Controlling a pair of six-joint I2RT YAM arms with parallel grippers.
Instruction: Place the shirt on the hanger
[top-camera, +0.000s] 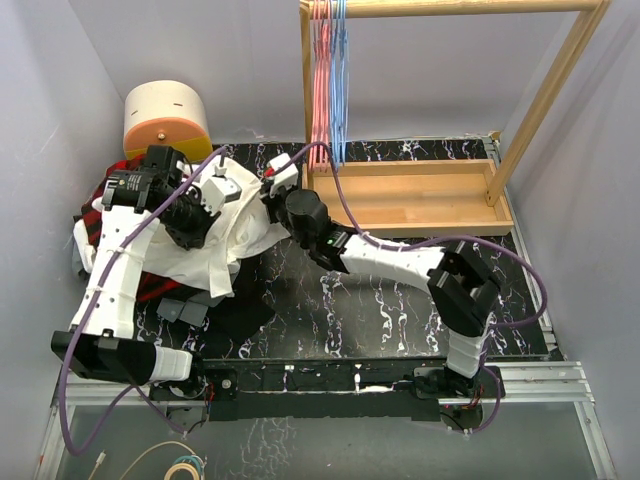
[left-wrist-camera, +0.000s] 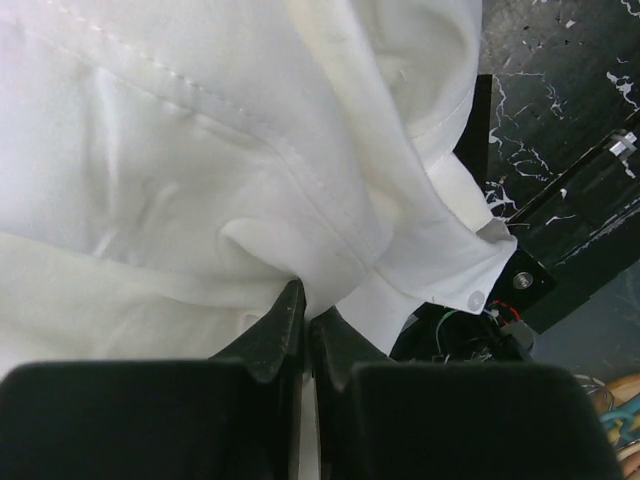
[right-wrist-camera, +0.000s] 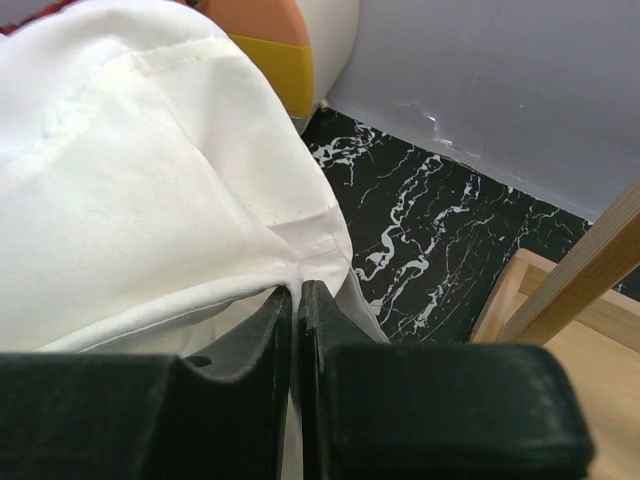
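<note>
The white shirt (top-camera: 240, 235) is held up by both grippers above the left part of the black marbled table (top-camera: 400, 300), partly over a red-and-black plaid garment (top-camera: 100, 205) at the far left. The left gripper (left-wrist-camera: 305, 300) is pinched tight on a fold of the shirt beside a stitched seam, its jaws nearly meeting. The right gripper (right-wrist-camera: 297, 290) is likewise clamped on a hemmed edge of the shirt, on the cloth's right side.

At the far right stands a wooden rack whose base is a shallow tray (top-camera: 410, 200). The light-blue hanger (top-camera: 340, 70) hangs from the rack's top rod in a bunch with pink-red hangers (top-camera: 320, 70), above the tray's left end and well apart from the shirt. A round cream-and-orange drum (top-camera: 165, 115) sits in the far left corner.
</note>
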